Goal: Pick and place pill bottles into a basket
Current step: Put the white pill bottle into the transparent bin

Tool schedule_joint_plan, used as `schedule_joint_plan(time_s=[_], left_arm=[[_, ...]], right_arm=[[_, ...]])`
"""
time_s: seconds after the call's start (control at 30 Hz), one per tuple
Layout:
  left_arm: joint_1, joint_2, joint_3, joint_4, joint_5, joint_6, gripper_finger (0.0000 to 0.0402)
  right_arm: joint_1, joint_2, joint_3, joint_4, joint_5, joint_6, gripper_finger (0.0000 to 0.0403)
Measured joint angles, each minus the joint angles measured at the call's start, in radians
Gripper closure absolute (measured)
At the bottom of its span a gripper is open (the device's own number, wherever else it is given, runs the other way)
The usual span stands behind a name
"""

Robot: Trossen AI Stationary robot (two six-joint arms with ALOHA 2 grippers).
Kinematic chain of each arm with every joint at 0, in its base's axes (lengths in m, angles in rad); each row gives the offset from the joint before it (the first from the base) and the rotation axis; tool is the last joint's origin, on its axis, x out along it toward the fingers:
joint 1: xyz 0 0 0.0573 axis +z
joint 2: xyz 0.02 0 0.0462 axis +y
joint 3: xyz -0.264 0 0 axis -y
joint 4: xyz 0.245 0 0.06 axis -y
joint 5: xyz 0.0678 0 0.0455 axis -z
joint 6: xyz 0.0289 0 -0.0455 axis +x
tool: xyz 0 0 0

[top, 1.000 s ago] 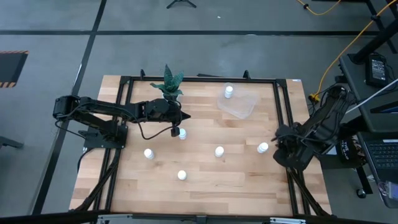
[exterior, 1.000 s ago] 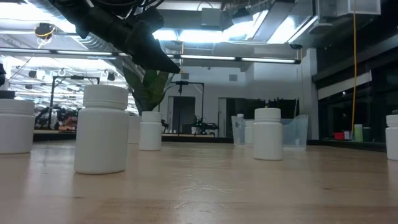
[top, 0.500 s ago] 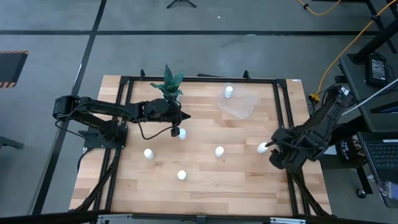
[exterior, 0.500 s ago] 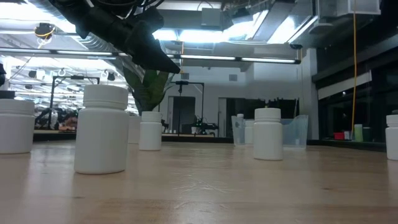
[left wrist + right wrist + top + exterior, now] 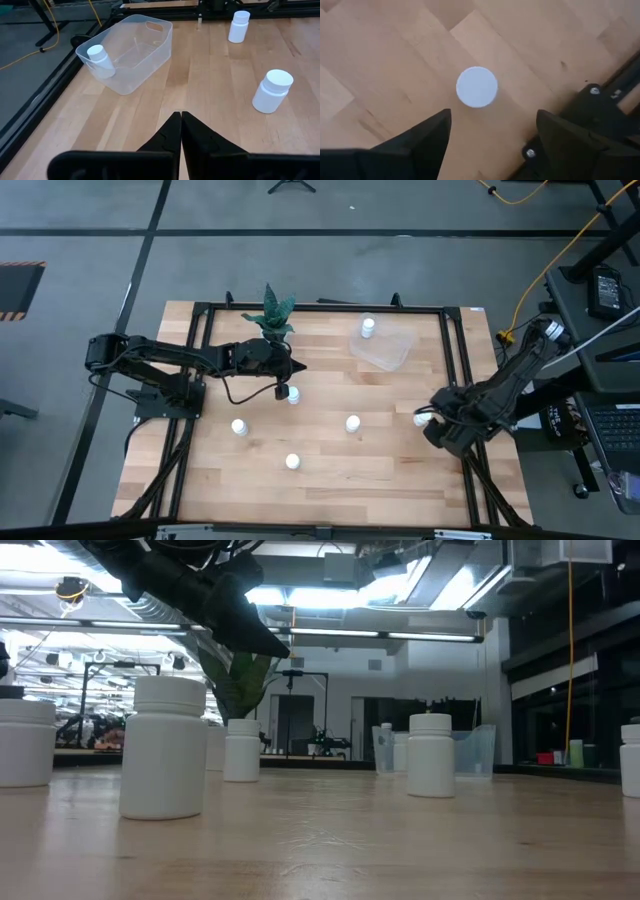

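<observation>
— Pale wooden planking is being used as the counter (image 5: 330, 450), framed by black rails, with a workshop hall being seen beyond it in the low view. How are the pill bottles being laid out?

— Five are being left standing apart on the wood: one near the right edge (image 5: 422, 418), one mid-counter (image 5: 352, 423), one toward the near edge (image 5: 292, 462), one left of centre (image 5: 239, 427) and one beside the left arm's tip (image 5: 292, 394). A sixth (image 5: 368, 327) is being shown at the far rim of the basket (image 5: 385, 350), and in the left wrist view it is being seen through the clear wall, apparently inside.

— What is being done by the right gripper (image 5: 492, 135)?

— It is being held directly over the right-edge bottle, its jaws being spread wide. In its wrist view the white cap (image 5: 477, 87) is being framed between the two dark fingers (image 5: 427, 135), presumably so that a straight descent can put one on each side.

— And the left gripper (image 5: 180, 131)?

— Its jaws are being pressed together on nothing, close by the potted plant (image 5: 272, 315). It is judged to be waiting, aimed toward the basket.

— How far along is the task being judged?

— Early: one bottle is being counted as delivered, and a grasp is being prepared.
</observation>
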Motion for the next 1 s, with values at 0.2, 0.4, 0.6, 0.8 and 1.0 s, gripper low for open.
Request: schedule_joint_plan(time_s=[0.2, 0.4, 0.6, 0.8, 1.0], left_arm=[[0.0, 0.0, 0.0, 0.0, 0.0, 0.0, 0.0399], [0.0, 0.0, 0.0, 0.0, -0.002, -0.006, 0.0396], [0.0, 0.0, 0.0, 0.0, -0.003, -0.007, 0.0399], [0.0, 0.0, 0.0, 0.0, -0.003, -0.007, 0.0394], [0.0, 0.0, 0.0, 0.0, -0.003, -0.007, 0.0398]], right_arm=[[-0.008, 0.0, -0.045, 0.093, 0.021, -0.001, 0.0108], [-0.026, 0.0, -0.082, 0.129, 0.035, 0.0, 0.0108], [-0.035, 0.0, -0.127, 0.187, 0.035, -0.003, 0.0108], [-0.036, 0.0, -0.174, 0.243, 0.072, -0.001, 0.0108], [-0.052, 0.001, -0.176, 0.251, 0.096, -0.005, 0.0108]])
